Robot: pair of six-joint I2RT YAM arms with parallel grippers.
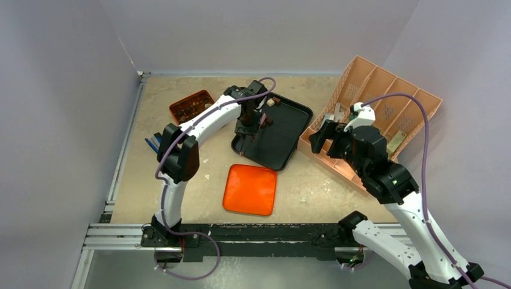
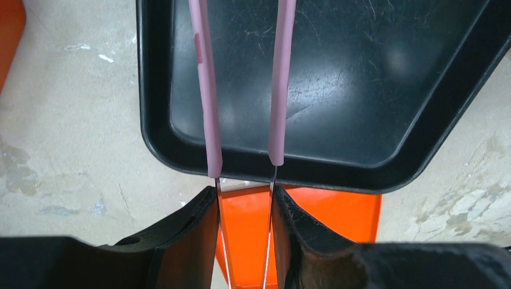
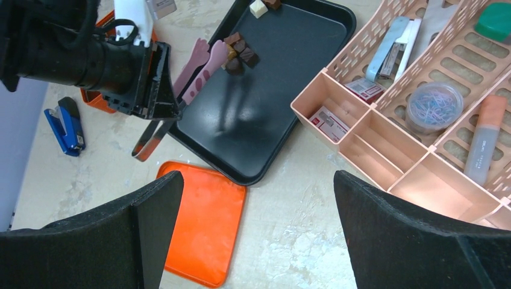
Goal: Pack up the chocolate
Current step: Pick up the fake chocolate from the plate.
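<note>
Several dark and mid brown chocolate cubes (image 3: 239,54) lie in a cluster on the black tray (image 3: 265,114); a cream cube (image 3: 258,8) lies at its far edge. They also show in the top view (image 1: 266,119). My left gripper (image 2: 244,192) is shut on metal tongs (image 2: 208,90) with pink tips (image 3: 202,63). The tips hover over the tray right beside the cluster; I cannot tell whether they touch a cube. My right gripper (image 3: 256,174) is open and empty, above the table between the tray and the peach organiser.
The orange compartmented box (image 1: 193,105) with brown pieces inside stands at the back left. A flat orange lid (image 1: 250,189) lies in front of the tray. A peach organiser (image 1: 385,108) with stationery stands on the right. A blue stapler (image 1: 153,143) lies at the left.
</note>
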